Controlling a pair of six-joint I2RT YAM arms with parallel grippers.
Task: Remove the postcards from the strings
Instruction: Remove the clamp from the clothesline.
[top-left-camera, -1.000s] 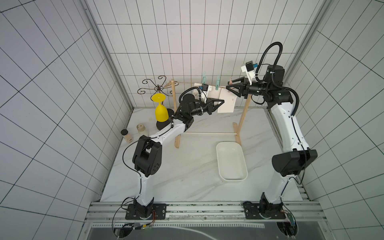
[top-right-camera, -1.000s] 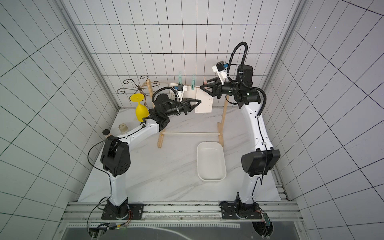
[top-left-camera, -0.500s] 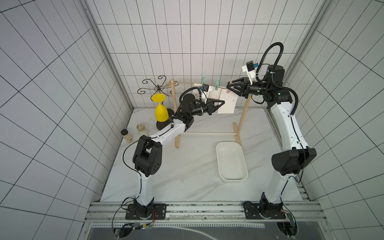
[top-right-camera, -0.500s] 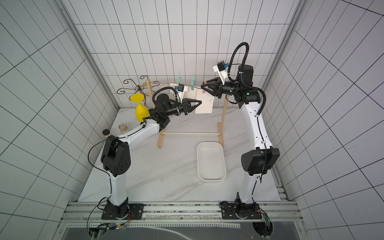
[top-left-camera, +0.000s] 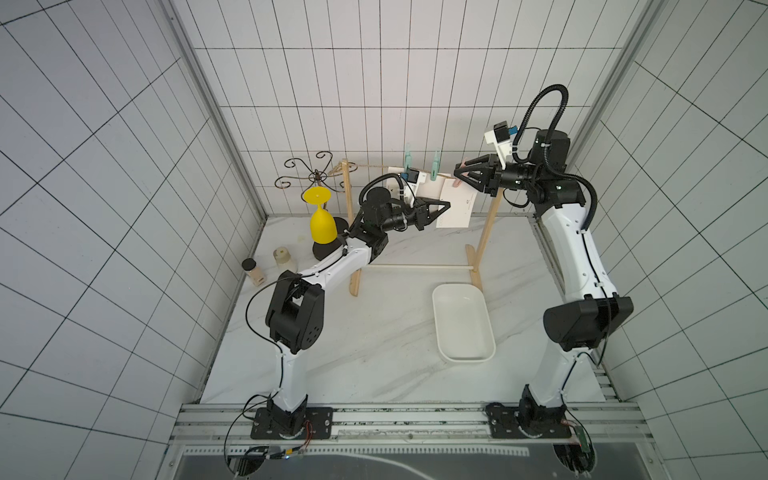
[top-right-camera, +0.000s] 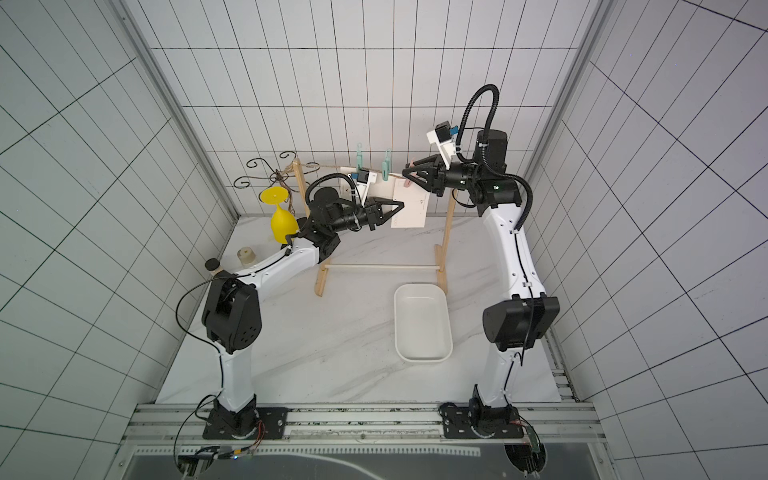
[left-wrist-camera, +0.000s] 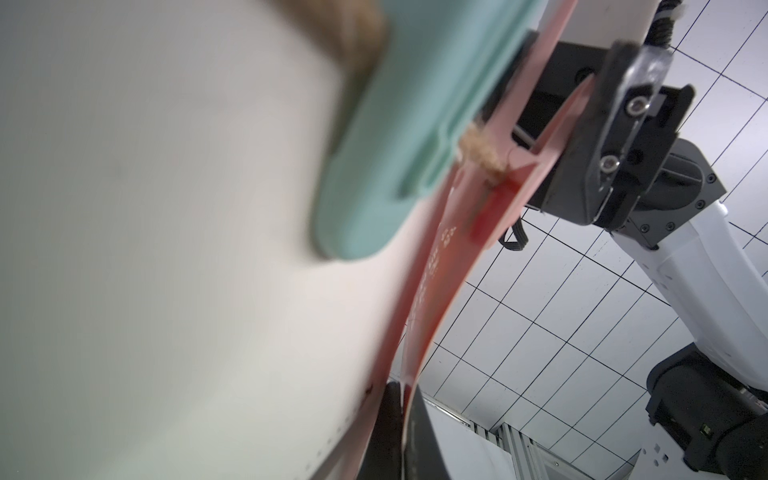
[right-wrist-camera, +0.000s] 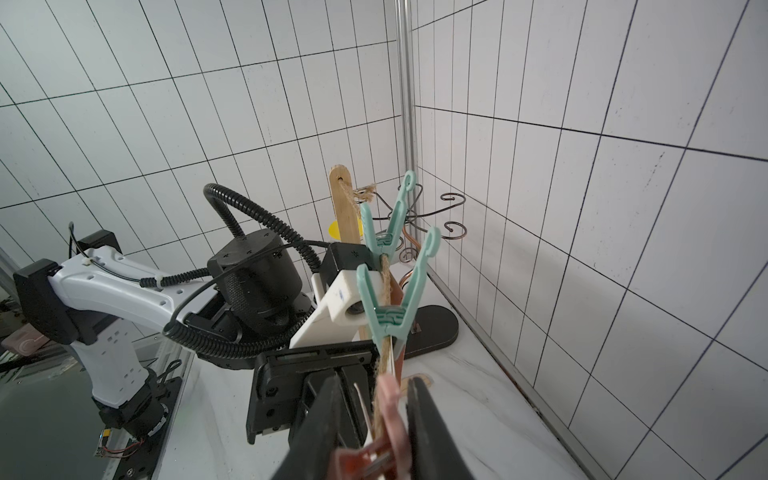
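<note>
The strings (top-left-camera: 374, 167) are one tan twine stretched between two wooden posts. Postcards hang from it under green clothespins (top-left-camera: 435, 164) and a pink clothespin (top-left-camera: 456, 183). My left gripper (top-left-camera: 446, 205) is shut on the lower left edge of the rightmost postcard (top-left-camera: 455, 208); in the left wrist view the card's edge sits pinched between my fingertips (left-wrist-camera: 402, 388). My right gripper (top-left-camera: 457, 171) is at the twine, its fingers pressed on both sides of the pink clothespin (right-wrist-camera: 390, 399). Another postcard (top-right-camera: 380, 191) hangs behind, partly hidden by my left wrist.
A white tray (top-left-camera: 457, 286) lies on the marble table in front of the right post (top-left-camera: 488, 224). A yellow goblet (top-left-camera: 322, 222) hangs upside down on a wire stand at the back left. Two small jars (top-left-camera: 252, 270) stand by the left wall.
My right gripper's fingers have closed in on the pink clothespin at the twine. The left arm and the held postcard have stayed put.
</note>
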